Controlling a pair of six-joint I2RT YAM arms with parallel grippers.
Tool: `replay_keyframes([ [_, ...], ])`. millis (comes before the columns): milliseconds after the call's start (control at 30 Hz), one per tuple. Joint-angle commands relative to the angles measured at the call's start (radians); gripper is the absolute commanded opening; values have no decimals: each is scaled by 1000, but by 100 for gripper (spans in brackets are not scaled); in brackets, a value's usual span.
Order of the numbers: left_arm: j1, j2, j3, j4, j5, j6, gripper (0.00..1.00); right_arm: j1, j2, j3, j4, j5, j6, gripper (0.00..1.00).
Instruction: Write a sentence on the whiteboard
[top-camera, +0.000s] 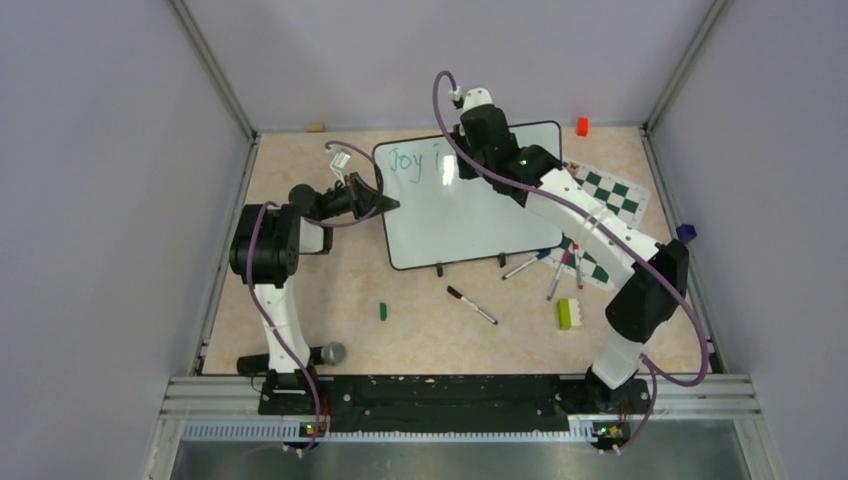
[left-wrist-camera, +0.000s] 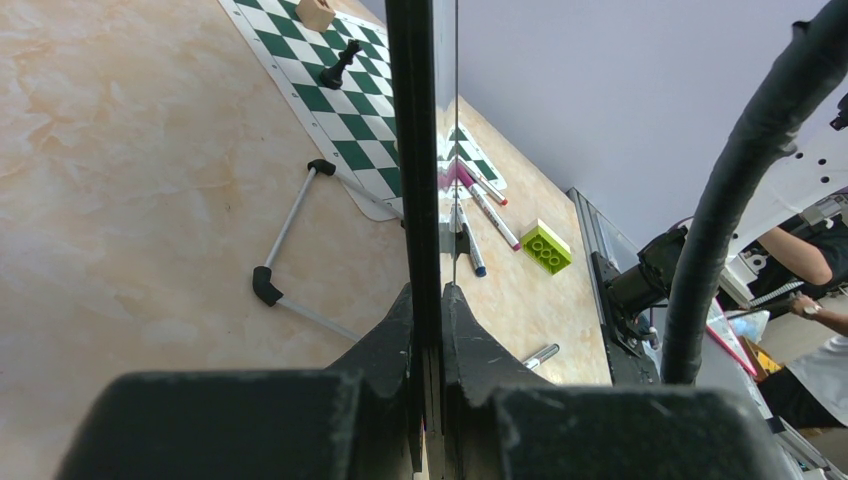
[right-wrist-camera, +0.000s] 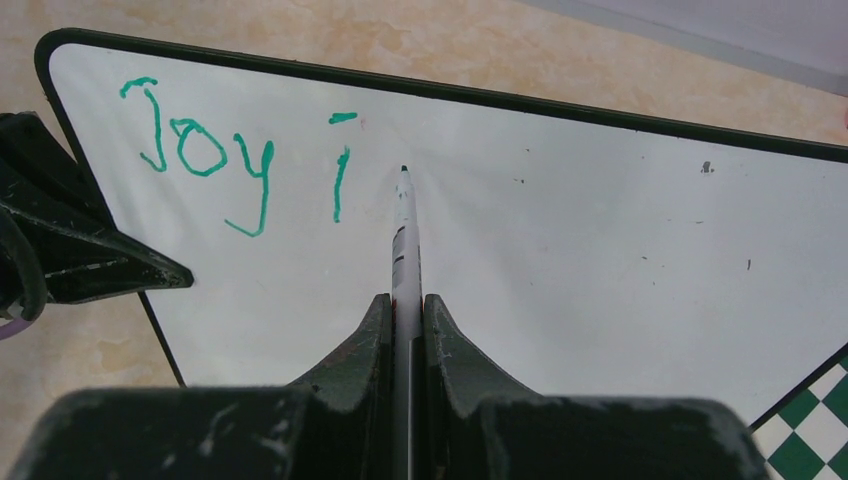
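Note:
The whiteboard (top-camera: 470, 205) lies at the table's middle back, with a black frame and small feet. Teal words "Joy i" (top-camera: 415, 162) stand at its top left, clearer in the right wrist view (right-wrist-camera: 205, 150). My right gripper (top-camera: 462, 138) is shut on a white marker (right-wrist-camera: 404, 255); its tip sits on or just above the whiteboard (right-wrist-camera: 600, 250), right of the "i". My left gripper (top-camera: 385, 203) is shut on the board's left edge; in the left wrist view its fingers (left-wrist-camera: 395, 335) clamp the frame (left-wrist-camera: 415, 150) edge-on.
A green-and-white chess mat (top-camera: 600, 205) lies right of the board with a black piece (left-wrist-camera: 338, 66) on it. Several loose markers (top-camera: 471, 305) lie in front of the board, with a lime brick (top-camera: 565, 313) and a small green piece (top-camera: 383, 311); an orange block (top-camera: 582, 126) is at the table's back right.

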Motion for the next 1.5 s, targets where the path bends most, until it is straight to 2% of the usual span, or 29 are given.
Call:
replay_keyframes([
  [0,-33,10,-22,92,170,133,0,-9,17,57,31,20,-8,0],
  [767,-33,12,-22,92,169,133,0,-9,81,90,25,-15,-10,0],
  [1467,-33,7,-24,91,169,133,0,-10,76,67,-28,-104,-37,0],
])
